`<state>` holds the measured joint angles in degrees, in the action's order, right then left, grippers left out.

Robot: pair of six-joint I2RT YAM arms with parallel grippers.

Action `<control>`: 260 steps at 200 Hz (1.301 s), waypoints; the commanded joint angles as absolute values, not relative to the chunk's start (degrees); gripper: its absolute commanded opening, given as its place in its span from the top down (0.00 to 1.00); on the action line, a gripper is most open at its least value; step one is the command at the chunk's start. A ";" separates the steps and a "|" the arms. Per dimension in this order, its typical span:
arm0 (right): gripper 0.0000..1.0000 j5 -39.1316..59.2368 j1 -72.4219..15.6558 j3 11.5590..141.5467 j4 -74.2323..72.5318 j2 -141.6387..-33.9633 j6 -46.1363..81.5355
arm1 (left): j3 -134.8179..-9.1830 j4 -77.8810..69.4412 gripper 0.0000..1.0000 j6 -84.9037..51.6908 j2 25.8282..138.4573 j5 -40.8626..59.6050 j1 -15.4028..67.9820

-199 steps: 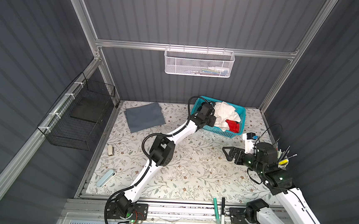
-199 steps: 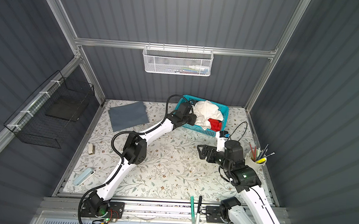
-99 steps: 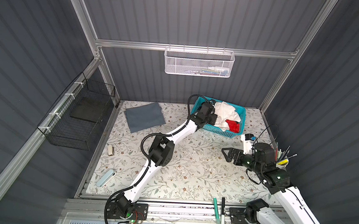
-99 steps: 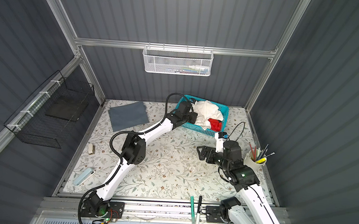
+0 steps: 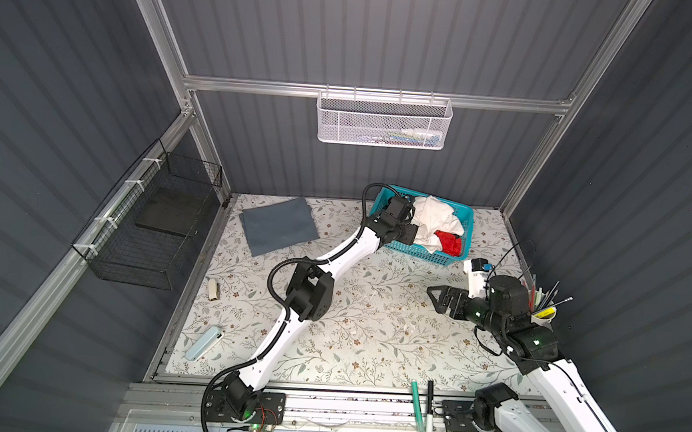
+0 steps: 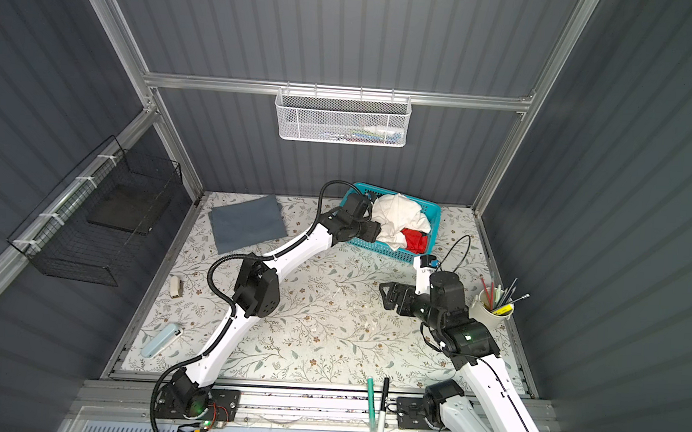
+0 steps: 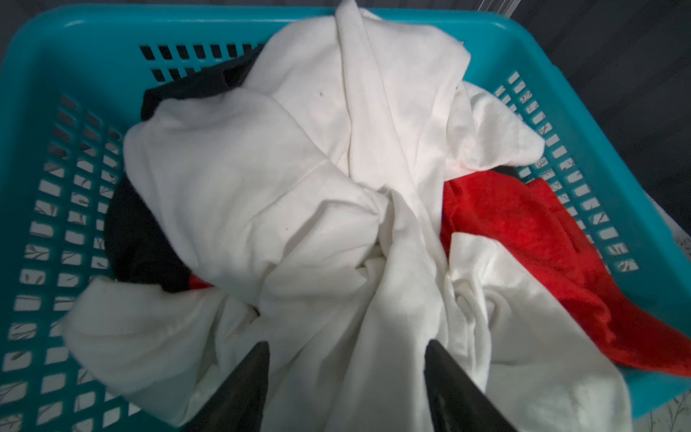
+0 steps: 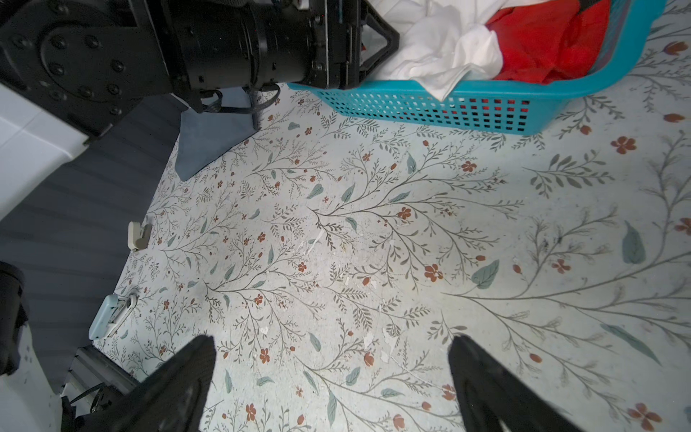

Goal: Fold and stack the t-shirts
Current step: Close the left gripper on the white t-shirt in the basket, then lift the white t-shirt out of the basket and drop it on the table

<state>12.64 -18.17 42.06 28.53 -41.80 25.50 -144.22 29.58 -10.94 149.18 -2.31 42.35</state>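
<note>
A teal basket at the back right holds a crumpled off-white t-shirt, a red t-shirt and a black t-shirt partly buried under the white one. My left gripper reaches into the basket from its left side, open, its fingers apart just above the off-white cloth. A slate-grey t-shirt lies folded flat at the back left. My right gripper hovers open and empty over the floral covering, in front of the basket.
A cup of pens stands at the right edge. A light blue case and a small beige object lie near the left edge. Two markers rest on the front rail. A black wire basket hangs on the left wall.
My left gripper stays at the basket and its jaws have parted over the off-white t-shirt. The right arm has shifted only slightly.
</note>
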 commanded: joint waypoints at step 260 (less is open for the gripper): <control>0.01 8.87 -18.37 42.01 27.47 -37.83 26.68 | -140.35 -2.57 1.00 -17.77 112.22 -3.52 40.96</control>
<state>9.93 -18.17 42.33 29.26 -38.26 25.69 -145.99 6.76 -24.25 132.27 -0.91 38.92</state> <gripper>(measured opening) 0.992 0.045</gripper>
